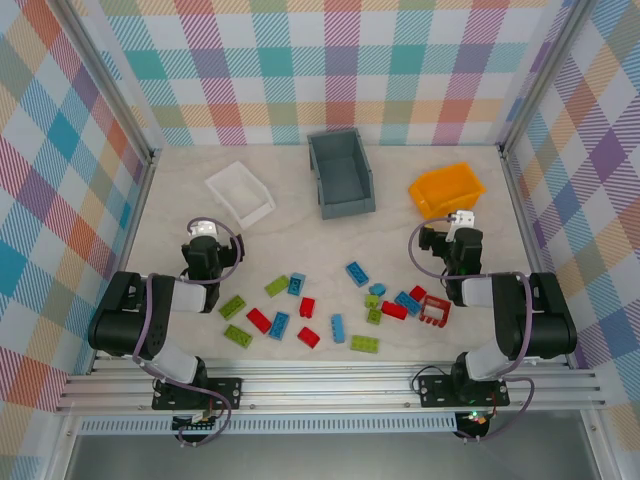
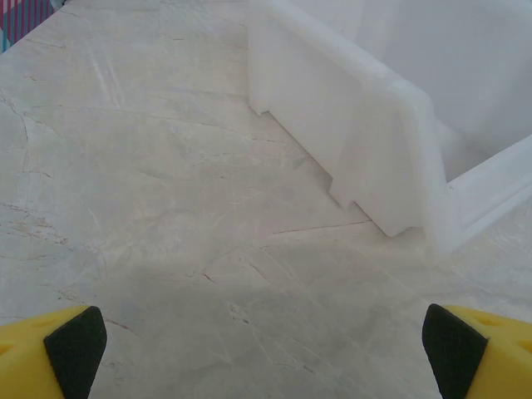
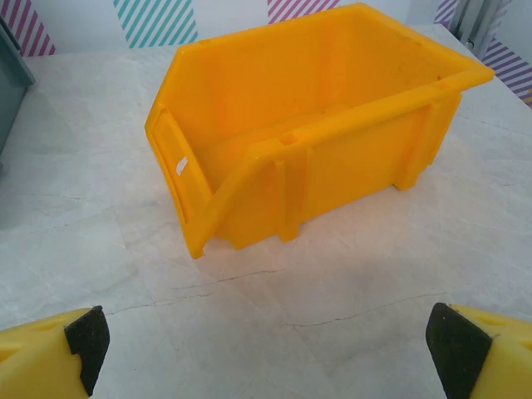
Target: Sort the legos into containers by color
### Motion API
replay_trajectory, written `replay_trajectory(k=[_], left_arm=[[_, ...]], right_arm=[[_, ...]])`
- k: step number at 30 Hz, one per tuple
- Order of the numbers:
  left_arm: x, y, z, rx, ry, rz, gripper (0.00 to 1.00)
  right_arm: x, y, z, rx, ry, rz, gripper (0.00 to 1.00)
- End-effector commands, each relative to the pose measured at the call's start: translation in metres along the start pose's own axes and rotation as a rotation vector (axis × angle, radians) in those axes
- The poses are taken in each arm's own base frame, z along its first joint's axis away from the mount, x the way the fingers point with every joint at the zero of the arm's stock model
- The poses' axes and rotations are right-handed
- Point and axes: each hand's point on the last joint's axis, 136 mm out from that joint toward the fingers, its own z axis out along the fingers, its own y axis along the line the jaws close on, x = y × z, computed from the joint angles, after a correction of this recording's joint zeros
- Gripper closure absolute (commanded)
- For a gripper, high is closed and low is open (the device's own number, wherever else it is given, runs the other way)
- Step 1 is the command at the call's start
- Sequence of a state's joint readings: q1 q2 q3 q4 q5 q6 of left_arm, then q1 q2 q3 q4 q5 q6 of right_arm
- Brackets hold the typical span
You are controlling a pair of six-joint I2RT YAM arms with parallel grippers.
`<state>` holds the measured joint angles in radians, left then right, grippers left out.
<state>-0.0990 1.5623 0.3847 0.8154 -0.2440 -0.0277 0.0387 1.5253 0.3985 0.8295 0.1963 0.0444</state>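
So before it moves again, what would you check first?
1. Left gripper open, nothing held: ok.
2. Right gripper open, nothing held: ok.
3. White tray, grey-blue bin and orange bin upright and empty: ok.
4. Legos lying loose on the table: ok.
5. Each lego apart from its neighbours: not ok, those near the right arm crowd together.
6. Which colour belongs in which bin: cannot tell.

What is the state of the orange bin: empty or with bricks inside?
Empty. In the right wrist view the orange bin shows bare floor and inner walls; nothing lies inside.
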Motion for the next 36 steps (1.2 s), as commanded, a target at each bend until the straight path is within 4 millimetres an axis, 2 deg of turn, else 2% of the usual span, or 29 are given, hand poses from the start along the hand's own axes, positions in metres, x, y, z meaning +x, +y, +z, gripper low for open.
replay_trajectory(k=[1, 23, 27, 29, 30, 31, 34, 35, 36], left_arm=[[-0.014, 0.002, 0.002, 0.001, -0.041, 0.003, 0.00], [-0.013, 0.002, 0.002, 0.002, -0.041, 0.003, 0.00], [-0.019, -0.002, 0.000, 0.021, -0.047, 0.010, 0.00], [-0.039, -0.008, -0.011, 0.002, -0.034, 0.046, 0.00], [-0.049, -0.008, -0.018, -0.015, -0.011, 0.041, 0.00], [-0.061, -0.009, -0.027, -0.016, -0.011, 0.019, 0.00], [-0.119, -0.023, -0.070, 0.011, -0.125, -0.032, 0.00], [-0.142, -0.028, -0.087, 0.003, -0.173, -0.052, 0.00], [-0.160, -0.025, -0.100, -0.028, -0.181, -0.125, 0.00]], right_arm=[[-0.001, 0.000, -0.001, -0.010, -0.009, 0.019, 0.00], [-0.002, -0.001, -0.001, -0.010, -0.009, 0.021, 0.00], [-0.003, 0.004, -0.002, -0.044, 0.001, 0.014, 0.00], [-0.011, 0.012, -0.006, -0.073, 0.039, -0.012, 0.00], [-0.015, 0.007, -0.009, -0.042, 0.082, 0.003, 0.00], [-0.027, 0.005, -0.015, -0.026, 0.082, 0.018, 0.00], [-0.092, 0.005, -0.059, -0.007, -0.043, 0.068, 0.00], [-0.120, 0.005, -0.079, -0.004, -0.100, 0.093, 0.00], [-0.145, 0.001, -0.095, 0.010, -0.139, 0.153, 0.00]])
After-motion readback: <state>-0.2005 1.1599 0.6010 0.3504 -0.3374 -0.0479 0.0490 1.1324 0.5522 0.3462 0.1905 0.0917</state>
